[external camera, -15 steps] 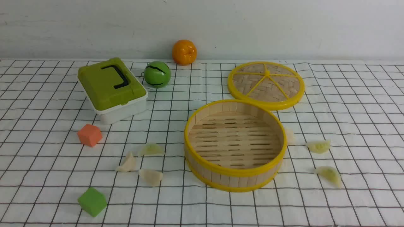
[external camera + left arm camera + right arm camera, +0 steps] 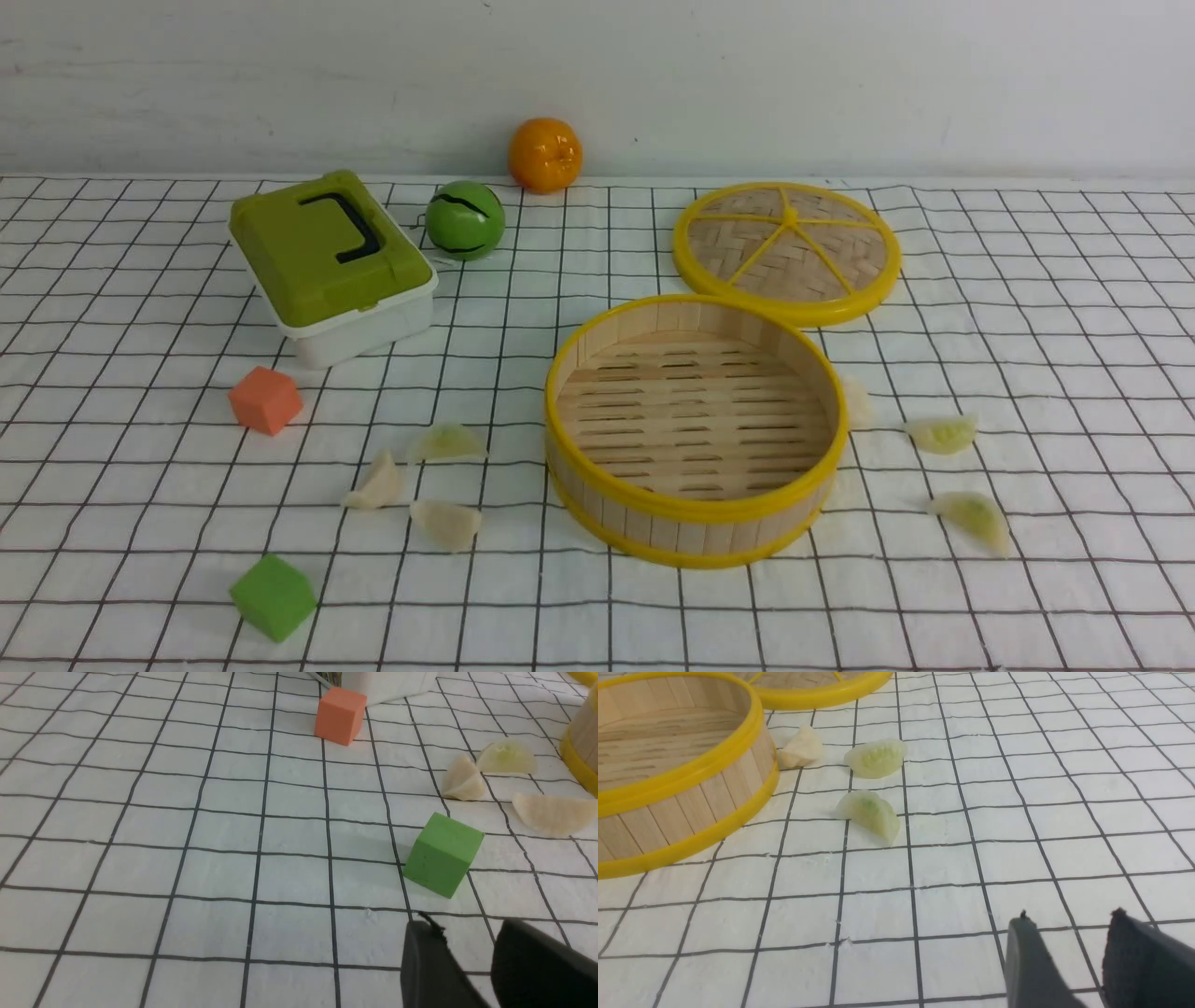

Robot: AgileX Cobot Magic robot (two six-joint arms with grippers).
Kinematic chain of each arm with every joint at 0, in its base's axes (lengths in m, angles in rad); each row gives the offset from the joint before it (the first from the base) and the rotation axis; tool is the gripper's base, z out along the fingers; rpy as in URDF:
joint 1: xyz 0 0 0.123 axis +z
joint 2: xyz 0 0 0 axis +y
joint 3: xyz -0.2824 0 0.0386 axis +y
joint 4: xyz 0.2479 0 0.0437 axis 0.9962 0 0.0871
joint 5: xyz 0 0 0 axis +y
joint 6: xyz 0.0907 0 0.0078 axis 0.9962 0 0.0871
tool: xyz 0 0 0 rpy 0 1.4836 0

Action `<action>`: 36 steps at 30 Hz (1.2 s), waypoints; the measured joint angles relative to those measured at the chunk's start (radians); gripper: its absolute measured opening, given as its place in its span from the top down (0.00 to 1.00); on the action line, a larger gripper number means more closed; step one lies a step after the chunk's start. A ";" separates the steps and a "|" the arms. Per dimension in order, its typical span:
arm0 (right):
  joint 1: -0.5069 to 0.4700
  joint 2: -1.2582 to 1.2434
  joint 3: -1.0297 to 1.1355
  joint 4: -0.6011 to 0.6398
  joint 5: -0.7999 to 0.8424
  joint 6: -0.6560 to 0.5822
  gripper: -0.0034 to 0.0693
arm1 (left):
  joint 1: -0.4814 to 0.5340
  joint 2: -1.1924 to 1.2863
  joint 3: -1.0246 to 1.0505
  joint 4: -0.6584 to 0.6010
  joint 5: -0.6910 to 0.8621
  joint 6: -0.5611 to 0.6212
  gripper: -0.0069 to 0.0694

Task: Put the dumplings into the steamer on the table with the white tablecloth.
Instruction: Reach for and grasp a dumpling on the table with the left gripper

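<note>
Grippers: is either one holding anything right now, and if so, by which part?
Nothing is held: the left gripper and the right gripper both stand open with nothing between the jaws.

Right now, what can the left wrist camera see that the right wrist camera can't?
Only the left wrist view: the orange cube, the green cube, three dumplings near the steamer, and the left gripper, open and empty.
Only the right wrist view: the steamer's wooden floor, part of the lid, three other dumplings, and the right gripper, also open and empty.
Both: the steamer's outer wall and the white tablecloth.
</note>
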 joint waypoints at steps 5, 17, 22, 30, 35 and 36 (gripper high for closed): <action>0.000 0.000 0.000 0.000 0.000 0.000 0.62 | 0.000 0.000 0.000 0.000 0.000 0.000 0.62; 0.000 0.000 0.000 -0.001 0.000 0.000 0.62 | 0.000 0.000 0.000 0.009 -0.011 0.011 0.61; 0.000 0.000 0.000 -0.008 -0.001 0.000 0.62 | 0.000 0.000 0.000 0.009 -0.078 0.011 0.60; 0.000 0.000 0.010 -0.027 -0.110 0.000 0.62 | 0.000 0.000 0.000 0.014 -0.354 0.012 0.60; 0.000 0.000 0.010 -0.029 -0.350 0.001 0.62 | 0.000 0.000 0.000 0.018 -0.567 0.012 0.60; 0.000 0.000 0.010 -0.029 -0.429 0.009 0.62 | 0.000 0.000 0.000 0.018 -0.636 0.012 0.60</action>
